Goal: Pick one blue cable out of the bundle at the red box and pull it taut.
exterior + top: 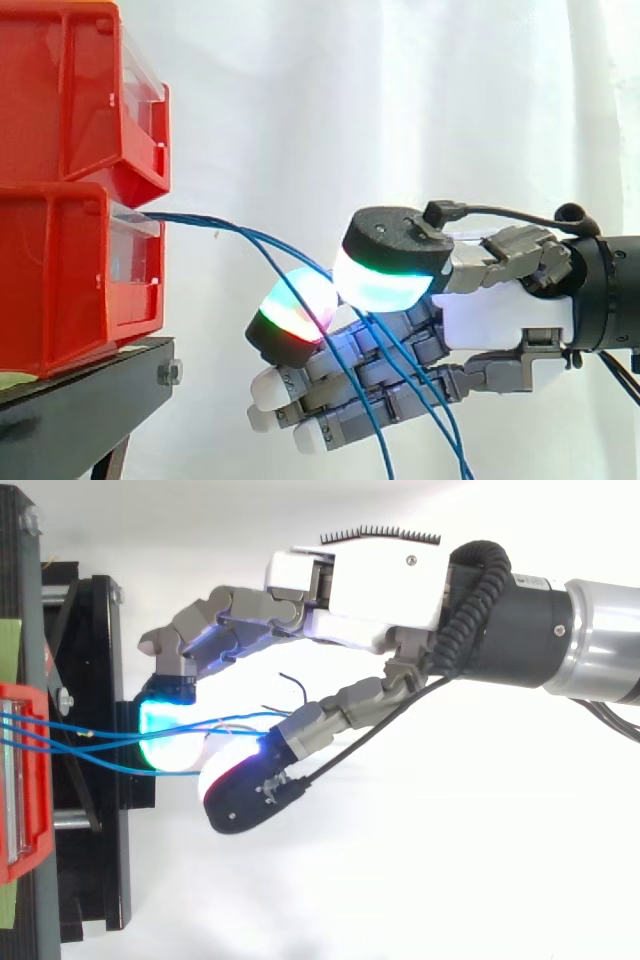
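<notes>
Nothing legible is showing in either view. A small white label [530, 581] is sitting on the black wrist section of the arm [520, 630] in the top view, but its print is coming out too small to read.
</notes>
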Available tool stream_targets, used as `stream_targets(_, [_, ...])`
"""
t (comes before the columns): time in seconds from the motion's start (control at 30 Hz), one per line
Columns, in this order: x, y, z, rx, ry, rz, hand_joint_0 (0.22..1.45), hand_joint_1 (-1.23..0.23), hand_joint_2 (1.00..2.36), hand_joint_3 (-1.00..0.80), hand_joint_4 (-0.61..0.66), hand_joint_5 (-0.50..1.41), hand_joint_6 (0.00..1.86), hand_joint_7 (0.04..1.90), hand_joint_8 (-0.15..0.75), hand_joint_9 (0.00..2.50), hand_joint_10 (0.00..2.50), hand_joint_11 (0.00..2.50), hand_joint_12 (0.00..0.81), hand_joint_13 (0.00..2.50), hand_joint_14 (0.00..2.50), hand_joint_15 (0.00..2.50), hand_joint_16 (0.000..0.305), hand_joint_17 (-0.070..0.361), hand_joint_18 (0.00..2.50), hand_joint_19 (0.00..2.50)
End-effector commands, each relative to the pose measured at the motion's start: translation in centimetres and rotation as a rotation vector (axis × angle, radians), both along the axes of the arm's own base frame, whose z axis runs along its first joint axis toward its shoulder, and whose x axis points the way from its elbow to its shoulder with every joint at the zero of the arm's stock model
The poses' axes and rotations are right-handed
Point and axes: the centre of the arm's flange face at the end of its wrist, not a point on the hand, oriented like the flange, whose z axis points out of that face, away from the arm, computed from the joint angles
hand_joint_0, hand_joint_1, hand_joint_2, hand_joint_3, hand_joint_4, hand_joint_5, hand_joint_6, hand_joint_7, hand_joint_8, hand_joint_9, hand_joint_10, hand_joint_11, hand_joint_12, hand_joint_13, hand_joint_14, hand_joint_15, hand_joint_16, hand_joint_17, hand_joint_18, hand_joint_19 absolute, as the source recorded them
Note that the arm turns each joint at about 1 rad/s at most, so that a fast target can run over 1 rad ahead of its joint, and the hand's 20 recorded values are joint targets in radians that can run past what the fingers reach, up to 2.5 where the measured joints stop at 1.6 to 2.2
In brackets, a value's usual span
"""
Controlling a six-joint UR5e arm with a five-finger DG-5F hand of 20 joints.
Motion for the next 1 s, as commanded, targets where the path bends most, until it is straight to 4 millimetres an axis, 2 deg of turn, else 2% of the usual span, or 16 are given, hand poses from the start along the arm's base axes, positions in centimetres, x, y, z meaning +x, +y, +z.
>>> stream_targets(0.0, [0.00, 0.00, 0.00, -0.001, 0.000, 0.000, 0.52, -0.82, 1.00, -0.50, 0.17, -0.21, 0.87, 0.83, 0.314, 0.48, 0.01, 0.28, 0.385, 0.22, 0.00, 0.09, 0.060, 0.135, 0.26, 0.12])
stream_targets(0.03, [0.00, 0.00, 0.00, -0.001, 0.000, 0.000, 0.50, -0.78, 1.00, -0.50, 0.18, -0.21, 0.87, 0.82, 0.327, 0.49, 0.01, 0.29, 0.391, 0.23, 0.00, 0.09, 0.062, 0.139, 0.26, 0.13])
stream_targets(0.07, [0.00, 0.00, 0.00, -0.001, 0.000, 0.000, 0.50, -0.67, 1.00, -0.50, 0.17, -0.20, 0.85, 0.83, 0.332, 0.52, 0.01, 0.29, 0.389, 0.22, 0.00, 0.09, 0.061, 0.138, 0.25, 0.14])
stream_targets(0.1, [0.00, 0.00, 0.00, -0.001, 0.000, 0.000, 0.51, -0.66, 1.00, -0.50, 0.17, -0.20, 0.85, 0.84, 0.332, 0.52, 0.01, 0.28, 0.388, 0.22, 0.00, 0.09, 0.061, 0.138, 0.24, 0.14])
stream_targets(0.17, [0.00, 0.00, 0.00, -0.001, 0.000, 0.000, 0.57, -0.57, 1.01, -0.30, 0.15, -0.19, 0.82, 0.87, 0.333, 0.55, 0.01, 0.27, 0.370, 0.21, 0.00, 0.09, 0.057, 0.129, 0.20, 0.16])
stream_targets(0.27, [0.00, 0.12, -0.01, -0.001, 0.002, 0.002, 0.59, -0.55, 1.01, -0.21, 0.15, -0.19, 0.83, 0.83, 0.343, 0.56, 0.01, 0.28, 0.377, 0.21, 0.00, 0.10, 0.059, 0.132, 0.19, 0.17])
stream_targets(0.43, [0.00, 0.12, -0.01, -0.001, 0.002, 0.002, 0.60, -0.56, 1.01, -0.16, 0.18, -0.18, 0.83, 0.80, 0.364, 0.58, 0.01, 0.28, 0.394, 0.23, 0.00, 0.10, 0.063, 0.142, 0.22, 0.16])
stream_targets(0.53, [0.05, 0.12, 0.07, -0.001, -0.001, 0.002, 0.60, -0.66, 1.01, -0.13, 0.19, -0.18, 0.83, 0.83, 0.369, 0.58, 0.01, 0.29, 0.398, 0.23, 0.00, 0.09, 0.064, 0.144, 0.23, 0.14])
stream_targets(0.77, [0.05, 0.12, 0.07, 0.001, -0.002, 0.002, 0.62, -0.73, 1.01, -0.18, 0.16, -0.19, 0.85, 0.88, 0.345, 0.58, 0.01, 0.29, 0.375, 0.25, 0.00, 0.09, 0.058, 0.131, 0.25, 0.14])
stream_targets(0.97, [0.05, 0.15, 0.07, 0.001, -0.002, 0.005, 0.55, -0.68, 1.01, -0.36, 0.18, -0.19, 0.83, 0.85, 0.342, 0.57, 0.01, 0.28, 0.372, 0.23, 0.00, 0.10, 0.058, 0.131, 0.23, 0.16])
